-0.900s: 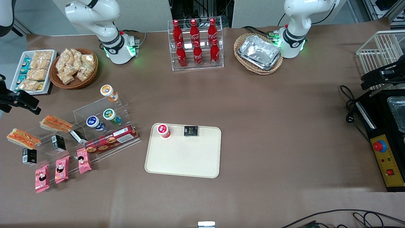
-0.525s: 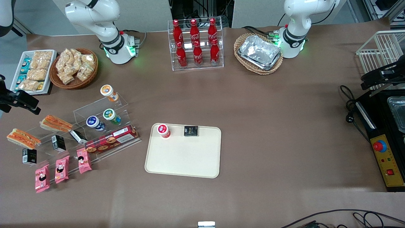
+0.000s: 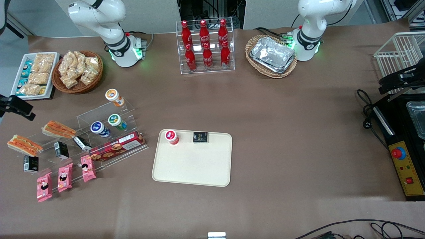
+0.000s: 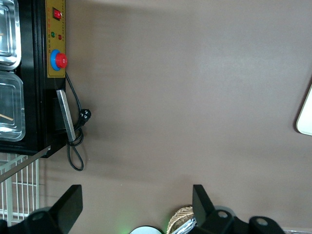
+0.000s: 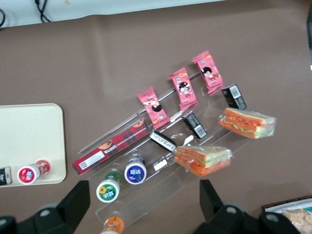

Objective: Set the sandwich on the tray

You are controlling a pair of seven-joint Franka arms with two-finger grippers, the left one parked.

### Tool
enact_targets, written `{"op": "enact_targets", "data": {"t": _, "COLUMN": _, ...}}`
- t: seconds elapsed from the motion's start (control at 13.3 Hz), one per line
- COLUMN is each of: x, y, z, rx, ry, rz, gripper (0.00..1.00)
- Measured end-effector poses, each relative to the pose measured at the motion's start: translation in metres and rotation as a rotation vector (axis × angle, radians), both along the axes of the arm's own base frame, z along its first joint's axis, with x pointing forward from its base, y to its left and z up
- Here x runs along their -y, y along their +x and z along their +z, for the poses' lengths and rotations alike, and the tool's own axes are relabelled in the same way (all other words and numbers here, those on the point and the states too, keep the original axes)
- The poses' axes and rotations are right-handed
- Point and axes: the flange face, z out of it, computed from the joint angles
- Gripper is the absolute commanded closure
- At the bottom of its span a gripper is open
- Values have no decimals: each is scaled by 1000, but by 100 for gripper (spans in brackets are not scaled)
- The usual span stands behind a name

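Six Coca-Cola bottles [image 3: 206, 44] | sandwich [image 3: 24, 145] on stand | hand [image 5: 144, 201] above, wide, empty | tray [image 3: 192, 166]

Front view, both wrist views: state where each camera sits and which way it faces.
Front view: high, facing both arm bases, looking down on the table; gripper hangs farther from it than the sandwich.
Right wrist view: working wrist, looking down at the sandwich; open gripper shows.
Left wrist view: parked wrist, looking down at the control box; parked fingers show.
All three share the tray.
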Motion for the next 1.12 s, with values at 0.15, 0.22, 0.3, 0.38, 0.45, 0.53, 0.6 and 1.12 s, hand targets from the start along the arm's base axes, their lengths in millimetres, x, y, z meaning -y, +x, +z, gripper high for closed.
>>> {"op": "enact_targets", "data": {"t": 0.15, "x": 19, "y": -2, "z": 0, "rx": 0, "ry": -1, "rz": -35, "gripper": 0}}
{"op": "enact_targets", "data": {"t": 0.22, "x": 28, "y": -3, "z": 0, "rx": -1, "ry": -2, "rz": -51, "gripper": 0}}
{"op": "enact_targets", "data": {"t": 0.3, "x": 37, "y": -5, "z": -1, "rx": -2, "ry": -2, "rz": -66, "gripper": 0}}
{"op": "enact_targets", "data": {"t": 0.38, "x": 48, "y": -6, "z": -2, "rx": 1, "ry": -4, "rz": -85, "gripper": 0}}
{"op": "enact_targets", "data": {"t": 0.45, "x": 60, "y": -6, "z": -3, "rx": 7, "ry": -6, "rz": -107, "gripper": 0}}
{"op": "enact_targets", "data": {"t": 0.53, "x": 73, "y": -7, "z": -6, "rx": 8, "ry": -9, "rz": -129, "gripper": 0}}
{"op": "enact_targets", "data": {"t": 0.6, "x": 85, "y": -6, "z": -11, "rx": 7, "ry": -13, "rz": -148, "gripper": 0}}
{"op": "enact_targets", "data": {"t": 1.12, "x": 126, "y": 12, "z": -47, "rx": -23, "ry": -63, "rz": 0, "gripper": 0}}
